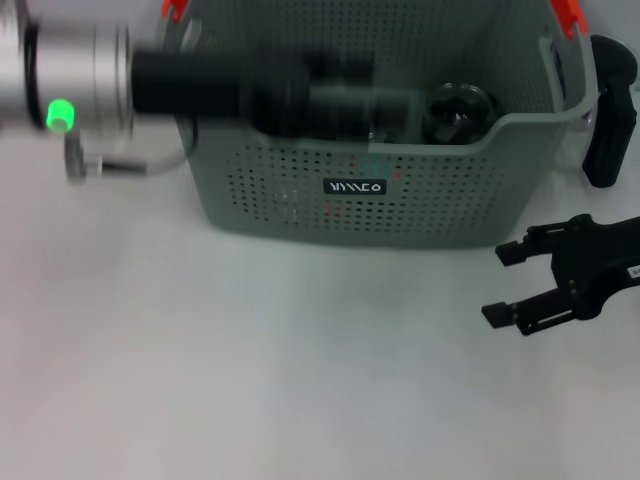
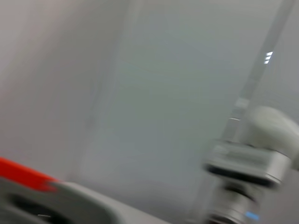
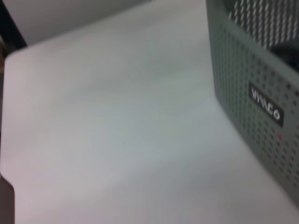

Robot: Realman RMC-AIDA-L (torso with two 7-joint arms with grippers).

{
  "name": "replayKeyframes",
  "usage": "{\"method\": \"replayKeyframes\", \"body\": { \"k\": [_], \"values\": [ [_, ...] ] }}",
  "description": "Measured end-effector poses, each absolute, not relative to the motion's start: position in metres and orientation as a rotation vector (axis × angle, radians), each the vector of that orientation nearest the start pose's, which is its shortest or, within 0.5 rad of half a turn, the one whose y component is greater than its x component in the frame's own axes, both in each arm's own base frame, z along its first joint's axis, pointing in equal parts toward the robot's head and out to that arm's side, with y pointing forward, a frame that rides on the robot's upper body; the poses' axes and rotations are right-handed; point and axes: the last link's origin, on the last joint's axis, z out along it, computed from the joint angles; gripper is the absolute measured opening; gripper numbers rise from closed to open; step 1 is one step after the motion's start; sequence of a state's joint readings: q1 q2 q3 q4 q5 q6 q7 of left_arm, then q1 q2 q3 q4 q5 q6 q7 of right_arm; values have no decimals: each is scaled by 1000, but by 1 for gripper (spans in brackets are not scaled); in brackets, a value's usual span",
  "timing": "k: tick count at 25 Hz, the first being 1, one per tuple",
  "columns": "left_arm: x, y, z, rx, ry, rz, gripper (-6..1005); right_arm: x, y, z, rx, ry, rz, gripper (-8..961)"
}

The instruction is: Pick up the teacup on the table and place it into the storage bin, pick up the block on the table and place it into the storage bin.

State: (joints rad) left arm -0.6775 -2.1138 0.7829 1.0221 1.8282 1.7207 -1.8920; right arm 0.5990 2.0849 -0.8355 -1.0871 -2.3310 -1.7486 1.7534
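Note:
The storage bin (image 1: 300, 190), grey-green and perforated with orange clips (image 1: 567, 12) and a black label (image 1: 355, 186), stands at the back of the table. A dark glass teacup (image 1: 458, 113) sits inside it at the right. My left arm reaches across from the left, and its blurred gripper (image 1: 385, 105) is above the bin, over the rim. My right gripper (image 1: 503, 284) is open and empty over the table, in front of the bin's right corner. The block does not show clearly. The right wrist view shows the bin's front wall (image 3: 243, 84) and its label (image 3: 266, 109).
A black object (image 1: 610, 115) stands just right of the bin. White table (image 1: 280, 360) lies in front of it. The left wrist view shows an orange clip (image 2: 23, 175), the bin rim (image 2: 84, 200), a pale wall and a white-grey arm joint (image 2: 254, 158).

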Motion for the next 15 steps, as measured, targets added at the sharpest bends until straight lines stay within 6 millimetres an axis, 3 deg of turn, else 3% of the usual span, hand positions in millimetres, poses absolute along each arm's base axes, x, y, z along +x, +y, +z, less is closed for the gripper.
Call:
{"method": "replayKeyframes", "body": {
  "k": [7,15],
  "values": [
    [-158,321,20,-2947,-540,-1045,883,237,330,43,-2932,510,370,931],
    [-173,300,-13,-3029,-600,-1049,876,252,320,42,-2896,459,499,931]
  ]
}}
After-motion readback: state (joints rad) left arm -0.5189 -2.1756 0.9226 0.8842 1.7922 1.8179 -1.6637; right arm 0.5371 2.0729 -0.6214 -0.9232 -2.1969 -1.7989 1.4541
